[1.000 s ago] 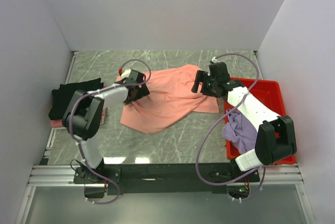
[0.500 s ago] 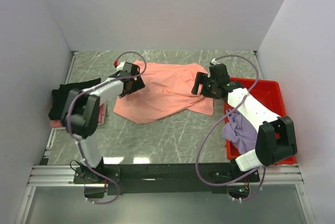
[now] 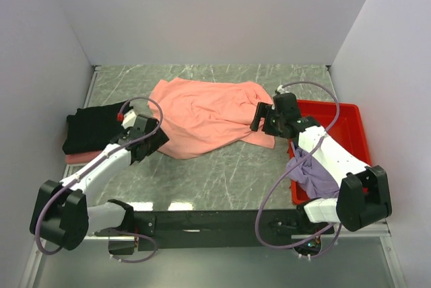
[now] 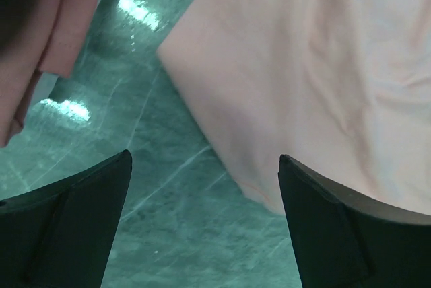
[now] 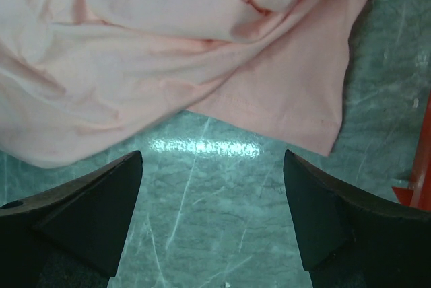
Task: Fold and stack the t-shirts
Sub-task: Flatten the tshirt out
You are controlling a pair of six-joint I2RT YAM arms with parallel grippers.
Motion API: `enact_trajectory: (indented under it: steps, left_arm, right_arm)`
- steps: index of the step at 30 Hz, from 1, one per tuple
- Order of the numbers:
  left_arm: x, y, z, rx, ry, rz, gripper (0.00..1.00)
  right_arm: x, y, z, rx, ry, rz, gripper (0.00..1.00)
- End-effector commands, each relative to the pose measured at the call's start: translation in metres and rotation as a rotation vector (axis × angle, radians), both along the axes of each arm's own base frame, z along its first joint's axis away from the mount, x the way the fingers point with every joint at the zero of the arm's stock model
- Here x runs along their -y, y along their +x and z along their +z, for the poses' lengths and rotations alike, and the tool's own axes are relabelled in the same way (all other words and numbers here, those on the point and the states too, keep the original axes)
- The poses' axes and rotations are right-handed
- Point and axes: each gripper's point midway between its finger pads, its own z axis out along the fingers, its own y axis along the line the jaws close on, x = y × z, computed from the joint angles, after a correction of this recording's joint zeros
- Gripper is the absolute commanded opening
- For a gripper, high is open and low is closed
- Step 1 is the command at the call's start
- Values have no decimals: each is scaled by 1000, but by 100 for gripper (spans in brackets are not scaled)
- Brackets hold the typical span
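Marble table (image 3: 222, 173), crumpled salmon-pink t-shirt (image 3: 202, 113), left pincer (image 4: 204, 157) and right pincer (image 5: 212, 157) spread, empty.

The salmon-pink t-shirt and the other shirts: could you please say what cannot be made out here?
salmon-pink t-shirt: no collar or label shows in any view; its bunched folds cover them.
lavender t-shirt: top view, the right arm covers part.
pink t-shirt: top view, only an edge shows beneath the black t-shirt.

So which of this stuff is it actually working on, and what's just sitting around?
Part of the job: salmon-pink t-shirt, black t-shirt, pink t-shirt beneath it, lavender t-shirt.
Just lying about: red tray, which holds the lavender one.
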Motion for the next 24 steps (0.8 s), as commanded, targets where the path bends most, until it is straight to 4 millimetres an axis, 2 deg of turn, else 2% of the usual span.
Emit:
enact_trajectory:
  steps: [1, 6, 14, 20, 21, 23, 24]
  left_arm:
    - [2, -2, 3, 21, -48, 38, 95]
    - [2, 3, -19, -39, -30, 72, 89]
    - [3, 24, -32, -78, 17, 99, 73]
    - [6, 25, -51, -125, 26, 88, 50]
    - [5, 24, -54, -135, 32, 89, 40]
    - [5, 23, -56, -138, 31, 83, 29]
    - [5, 22, -58, -140, 32, 80, 15]
  right_arm:
    - [2, -3, 4, 29, 4, -20, 91]
    - [4, -9, -3, 9, -2, -21, 91]
    - [7, -13, -9, -6, -14, -27, 91]
    - [11, -20, -22, -57, -48, -16, 89]
    - [11, -21, -25, -67, -54, -14, 89]
    - [16, -20, -28, -69, -74, -30, 89]
    - [15, -20, -32, -81, -79, -24, 88]
